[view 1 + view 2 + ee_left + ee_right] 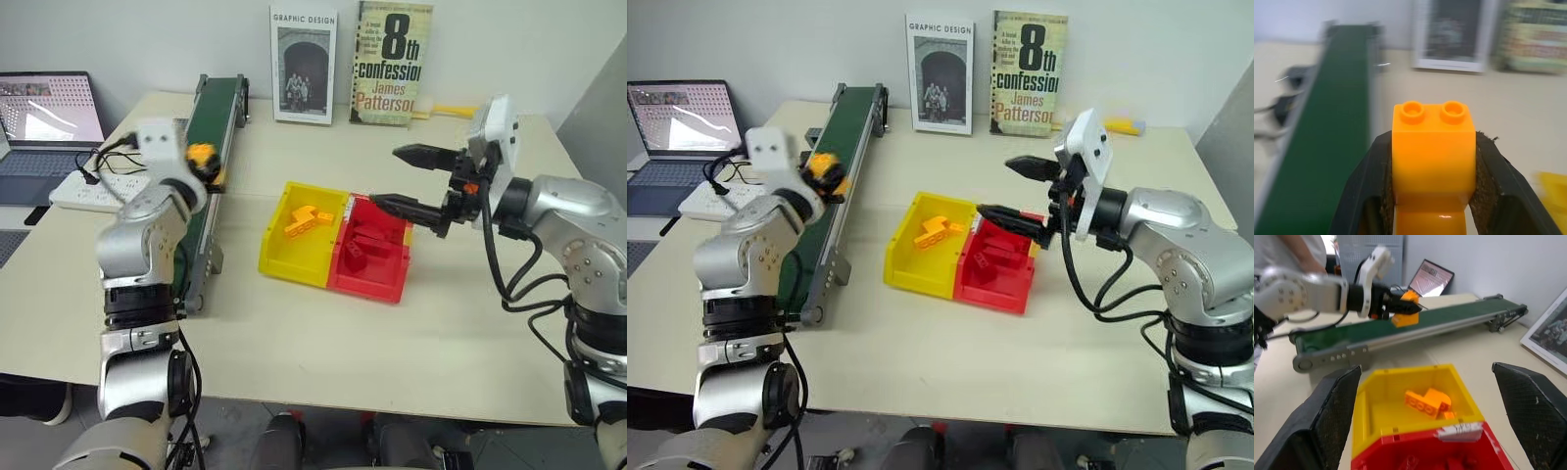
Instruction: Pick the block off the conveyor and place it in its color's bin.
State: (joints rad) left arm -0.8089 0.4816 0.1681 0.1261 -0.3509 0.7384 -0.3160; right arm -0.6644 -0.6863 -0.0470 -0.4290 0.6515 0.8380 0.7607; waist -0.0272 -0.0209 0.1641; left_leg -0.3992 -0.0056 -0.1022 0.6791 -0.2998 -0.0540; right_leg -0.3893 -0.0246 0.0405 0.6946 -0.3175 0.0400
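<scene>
- Step in hand: carry phase. The left hand [1432,196] is clamped on the small orange-yellow plastic brick [1432,147], one black finger on each side, studs up.
- Brick position: in the head views it is clear of the belt surface, above the near-side rail of the long dark green conveyor belt with grey metal rails [211,117]. It is at about 10 o'clock from the bins.
- Target: the bright yellow rectangular plastic tray [279,250] sits mid-desk, joined on its 3 o'clock side to a matching red plastic tray [377,279]. The yellow tray already holds a few orange-yellow bricks [306,219]; the red one holds dark red blocks.
- Right hand [404,181]: fingers spread wide, empty, hovering over the red tray.
- Next move, as judged: swing the left hand toward 4 o'clock across the pale desk [294,343] until the brick is over the yellow tray, then part the fingers.
- Caution: stop short of the red tray and of the right hand.
</scene>
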